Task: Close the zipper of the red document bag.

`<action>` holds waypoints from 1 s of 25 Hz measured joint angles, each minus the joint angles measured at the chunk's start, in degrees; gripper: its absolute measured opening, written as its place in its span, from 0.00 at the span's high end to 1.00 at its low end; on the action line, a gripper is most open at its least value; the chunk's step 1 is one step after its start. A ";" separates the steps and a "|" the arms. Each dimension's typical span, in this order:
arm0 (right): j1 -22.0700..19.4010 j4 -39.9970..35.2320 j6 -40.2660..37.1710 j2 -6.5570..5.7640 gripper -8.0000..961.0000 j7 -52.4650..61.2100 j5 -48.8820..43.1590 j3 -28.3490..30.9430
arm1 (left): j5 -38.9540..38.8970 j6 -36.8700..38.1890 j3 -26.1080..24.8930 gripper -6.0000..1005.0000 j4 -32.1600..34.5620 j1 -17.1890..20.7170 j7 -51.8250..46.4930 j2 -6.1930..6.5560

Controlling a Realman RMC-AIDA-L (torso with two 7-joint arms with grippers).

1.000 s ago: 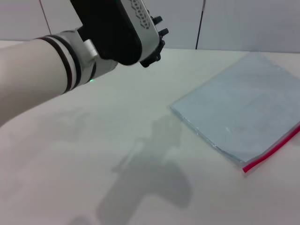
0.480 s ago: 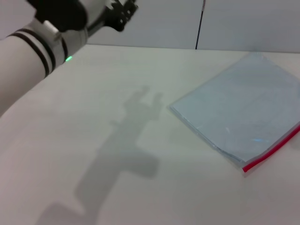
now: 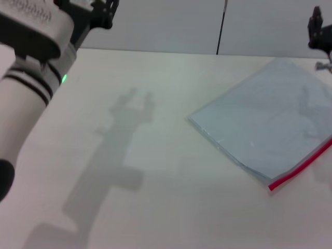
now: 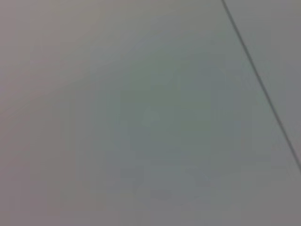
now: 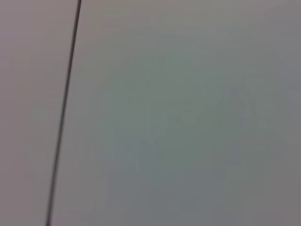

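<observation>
From the head camera, the red document bag (image 3: 267, 122) lies flat at the desk's (image 3: 155, 155) right side, turned at an angle. Its zipper (image 3: 302, 167) runs along the edge nearest the front right. The left gripper (image 3: 98, 11) hangs high over the far left corner, and I cannot tell how its claw stands. The right gripper (image 3: 316, 28) hangs above the bag's far corner, claw likewise unclear. Both wrist cameras show only a blank grey wall (image 4: 117, 117) with one dark seam (image 5: 63, 117).

all my left wrist cam gets is a plain pale grey wall panel (image 4: 131, 122) filling pretty much the whole shot, with one thin dark seam (image 4: 263, 87) cutting diagonally across one corner and another bit of panel past it
</observation>
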 joint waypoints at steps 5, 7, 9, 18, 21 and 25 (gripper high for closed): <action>0.98 7.45 8.27 0.22 0.51 10.04 -0.11 -8.14 | -2.93 19.30 4.60 0.53 15.28 -3.49 -5.83 0.00; 0.78 9.16 11.08 0.30 0.51 13.00 0.20 -10.58 | -3.09 26.07 6.12 0.53 20.87 -5.00 -9.56 0.00; 0.45 10.14 13.88 0.49 0.51 14.49 0.59 -13.04 | -3.13 36.05 7.56 0.53 29.48 -7.36 -17.03 -0.04; 0.63 11.60 13.23 0.61 0.51 14.70 1.25 -13.98 | -3.15 39.17 7.81 0.53 39.51 -12.11 -24.34 -0.09; 0.97 12.19 12.11 0.61 0.51 14.74 1.31 -14.01 | -2.91 39.02 7.83 0.53 41.70 -13.22 -24.38 -0.12; 1.61 13.81 11.06 0.61 0.51 14.79 1.34 -14.00 | -2.64 39.02 8.04 0.53 43.60 -14.13 -24.40 -0.17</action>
